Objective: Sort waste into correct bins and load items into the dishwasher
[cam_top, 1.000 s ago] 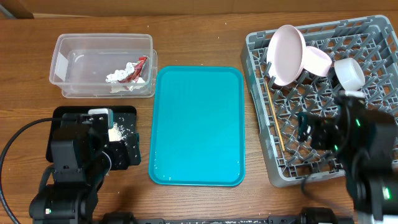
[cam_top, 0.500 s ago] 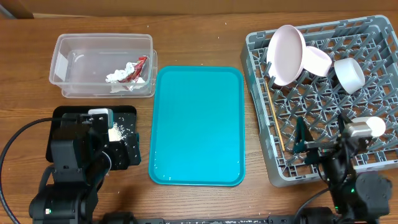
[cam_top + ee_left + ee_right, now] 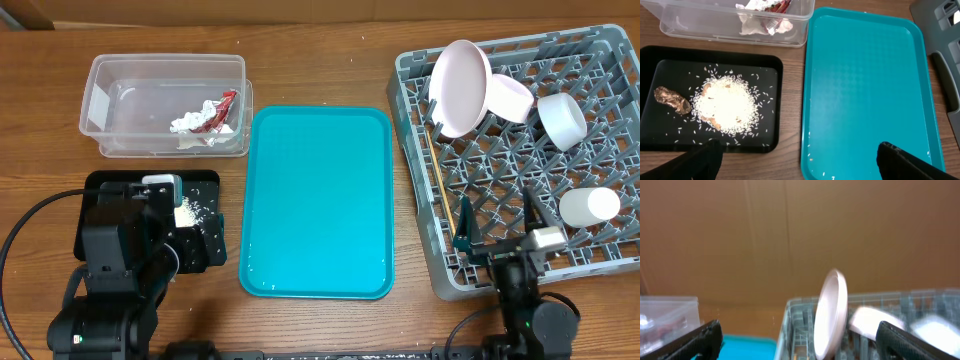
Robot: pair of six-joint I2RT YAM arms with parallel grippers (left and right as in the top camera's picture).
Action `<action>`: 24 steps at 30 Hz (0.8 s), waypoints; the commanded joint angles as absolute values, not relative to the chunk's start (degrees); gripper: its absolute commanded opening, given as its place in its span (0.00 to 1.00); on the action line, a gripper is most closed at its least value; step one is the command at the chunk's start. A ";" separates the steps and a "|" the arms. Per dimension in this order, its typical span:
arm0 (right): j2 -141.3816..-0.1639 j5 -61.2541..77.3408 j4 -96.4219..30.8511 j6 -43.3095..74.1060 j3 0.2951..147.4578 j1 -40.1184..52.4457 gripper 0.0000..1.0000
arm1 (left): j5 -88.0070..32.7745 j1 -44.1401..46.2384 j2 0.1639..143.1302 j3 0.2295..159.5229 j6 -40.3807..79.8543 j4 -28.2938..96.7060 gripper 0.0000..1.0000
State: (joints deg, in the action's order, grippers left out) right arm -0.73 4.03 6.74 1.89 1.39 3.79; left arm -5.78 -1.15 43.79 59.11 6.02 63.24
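Grey dish rack (image 3: 520, 165) holding plate (image 3: 462, 85), bowls (image 3: 508, 98), cup (image 3: 588, 206).
Left gripper (image 3: 800, 159) hangs spread over the black tray (image 3: 767, 127) of rice grains (image 3: 725, 102); right gripper (image 3: 799, 339), spread too, faces the upright plate.

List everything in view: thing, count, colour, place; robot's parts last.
Tub: one, clear, far left.
Napkin: one, white, in tub.
Wrapper: one, red-and-white, in tub.
Black tray: one, black, near left.
Rice: pile, white, in black tray.
Food scrap: one, brown, in black tray.
Teal tray: one, teal, centre.
Dish rack: one, grey, right.
Plate: one, white, upright in rack.
Bowls: two, pale, in rack.
Cup: one, white, rack's right side.
Chopsticks: count unclear, light wood, rack's left side.
Left end effector: one, black, open, above black tray.
Right end effector: one, black, open, rack's near edge.
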 commanded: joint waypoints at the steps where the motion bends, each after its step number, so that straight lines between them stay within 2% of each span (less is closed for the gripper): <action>1: -0.16 3.07 -0.34 1.91 0.45 4.01 1.00 | -5.37 -1.48 43.81 58.98 6.83 63.24 1.00; 2: -0.16 3.11 -4.75 1.93 0.45 4.01 1.00 | -5.37 -1.48 43.81 58.98 6.83 63.22 1.00; 24: -0.16 2.57 -4.64 2.11 0.47 4.01 1.00 | -5.37 -1.48 43.81 58.98 6.83 63.24 1.00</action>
